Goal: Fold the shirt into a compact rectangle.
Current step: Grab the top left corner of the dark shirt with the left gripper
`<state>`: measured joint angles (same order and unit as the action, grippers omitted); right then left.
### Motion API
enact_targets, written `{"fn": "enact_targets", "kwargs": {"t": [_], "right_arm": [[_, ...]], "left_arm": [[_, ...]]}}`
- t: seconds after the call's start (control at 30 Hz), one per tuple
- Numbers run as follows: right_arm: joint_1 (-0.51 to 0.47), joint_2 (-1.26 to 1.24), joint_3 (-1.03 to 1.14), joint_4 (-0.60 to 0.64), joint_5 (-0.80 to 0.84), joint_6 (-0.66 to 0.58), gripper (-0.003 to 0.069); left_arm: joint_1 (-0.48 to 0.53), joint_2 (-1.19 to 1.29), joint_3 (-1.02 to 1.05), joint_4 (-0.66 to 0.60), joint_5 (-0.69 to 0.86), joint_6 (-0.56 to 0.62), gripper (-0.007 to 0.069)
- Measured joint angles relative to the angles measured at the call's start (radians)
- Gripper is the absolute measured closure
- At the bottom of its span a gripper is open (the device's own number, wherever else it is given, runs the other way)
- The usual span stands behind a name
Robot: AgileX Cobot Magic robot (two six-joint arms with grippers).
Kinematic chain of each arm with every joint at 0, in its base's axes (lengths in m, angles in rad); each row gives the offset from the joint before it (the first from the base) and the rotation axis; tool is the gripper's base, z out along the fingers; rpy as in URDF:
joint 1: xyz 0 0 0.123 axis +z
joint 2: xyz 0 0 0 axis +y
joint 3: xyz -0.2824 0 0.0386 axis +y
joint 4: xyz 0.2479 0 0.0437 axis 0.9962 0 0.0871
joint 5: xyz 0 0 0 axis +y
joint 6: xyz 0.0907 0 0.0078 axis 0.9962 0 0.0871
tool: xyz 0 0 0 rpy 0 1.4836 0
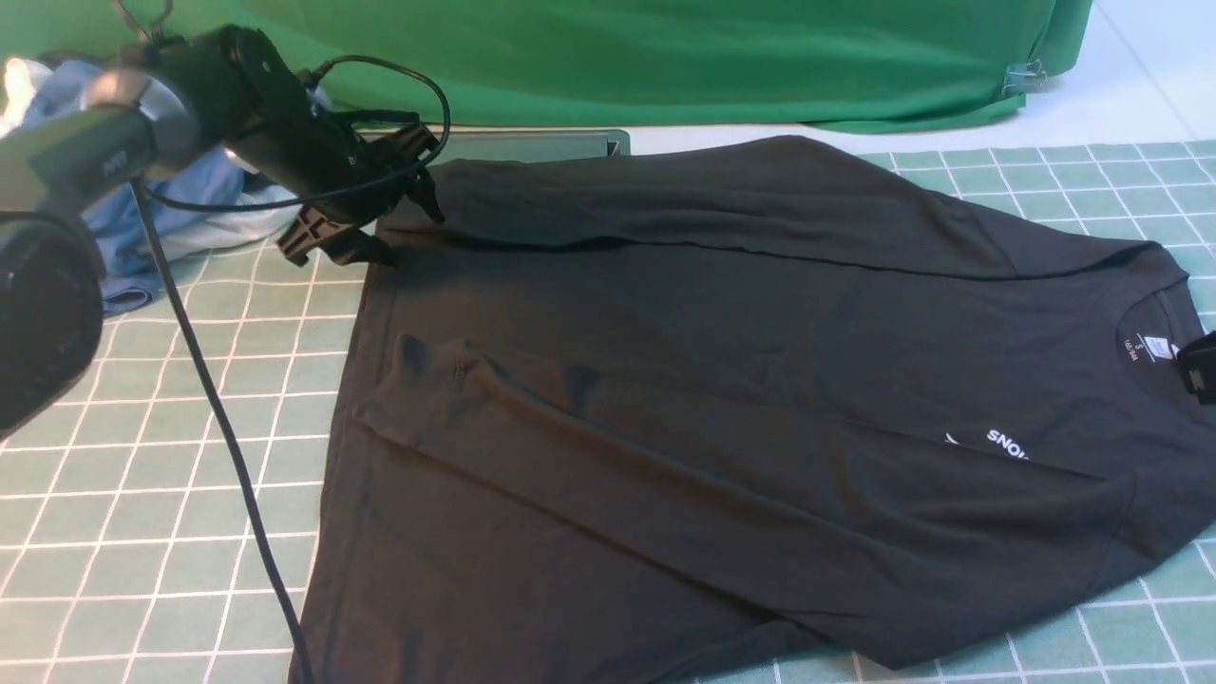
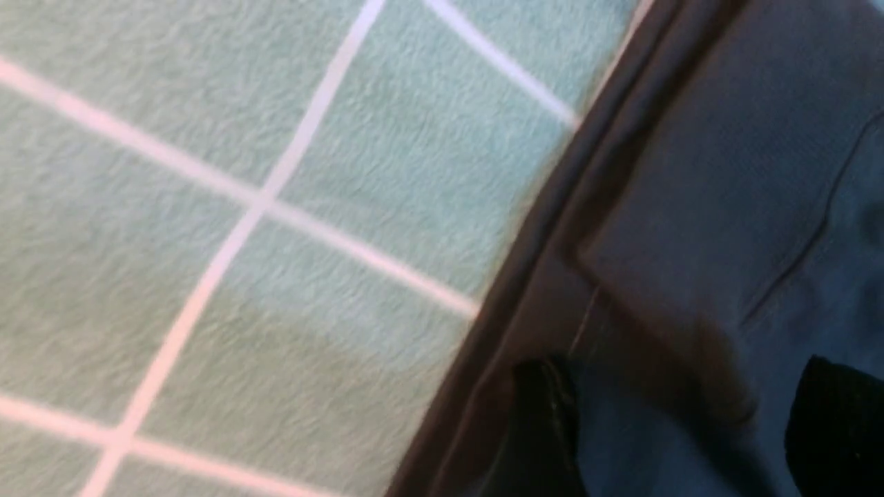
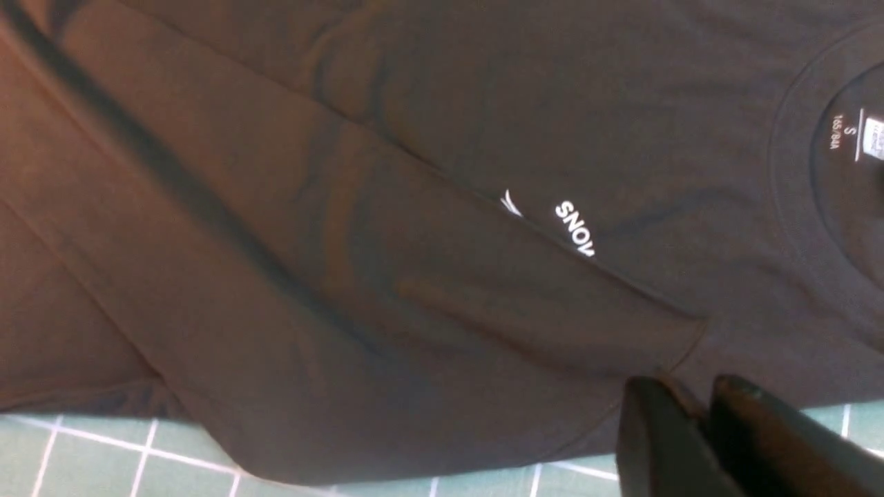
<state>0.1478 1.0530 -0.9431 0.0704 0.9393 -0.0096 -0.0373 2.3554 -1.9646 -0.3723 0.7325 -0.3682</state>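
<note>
The shirt (image 1: 722, 332) lies spread over the gridded mat (image 1: 218, 456), its hem edge running beneath the left gripper (image 1: 413, 237) and its neck beside the right one (image 1: 1199, 369). One sleeve is laid along the far side, ending near the left gripper's fingers; the other slants across the chest on the near side.

The left gripper's fingers stand wide apart, right at the shirt, and I see no cloth pinched between them. The right gripper's fingertips are nearly together, with a slim gap, above the near shoulder — they don't have any cloth.

What might go wrong? If the left fingertips catch the cuff as the arm lifts, that neat sleeve would drag out of line. The near sleeve looks loose and rumpled, so a hurried fold could trap its creases and leave the rectangle lumpy.

The knit is soft, matt and black, with thin seams and a rounded collar; white lettering (image 1: 1007, 444) peeks from under the sleeve — half hidden. The mat looks slightly fuzzy, so cloth might cling.
</note>
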Motion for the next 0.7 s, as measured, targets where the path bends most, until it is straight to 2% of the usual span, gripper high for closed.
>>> {"fn": "enact_targets", "kwargs": {"t": [0.17, 0.3, 0.43, 0.57, 0.7], "right_arm": [[0.000, 0.000, 0.000, 0.000, -0.002, 0.002, 0.0518], [0.000, 0.000, 0.000, 0.000, -0.008, 0.003, 0.0515], [0.000, 0.000, 0.000, 0.000, -0.012, 0.003, 0.0510], [0.000, 0.000, 0.000, 0.000, -0.022, 0.003, 0.0502], [0.000, 0.000, 0.000, 0.001, -0.023, 0.010, 0.0496]], "left_arm": [[0.001, 0.012, 0.000, -0.068, -0.049, 0.012, 0.0171], [0.000, 0.015, 0.000, -0.141, -0.065, 0.082, 0.0172], [-0.003, 0.017, 0.000, -0.157, -0.068, 0.110, 0.0193], [-0.003, 0.018, 0.000, -0.157, -0.075, 0.114, 0.0251], [-0.003, 0.020, 0.000, -0.157, -0.087, 0.171, 0.0379]]}}
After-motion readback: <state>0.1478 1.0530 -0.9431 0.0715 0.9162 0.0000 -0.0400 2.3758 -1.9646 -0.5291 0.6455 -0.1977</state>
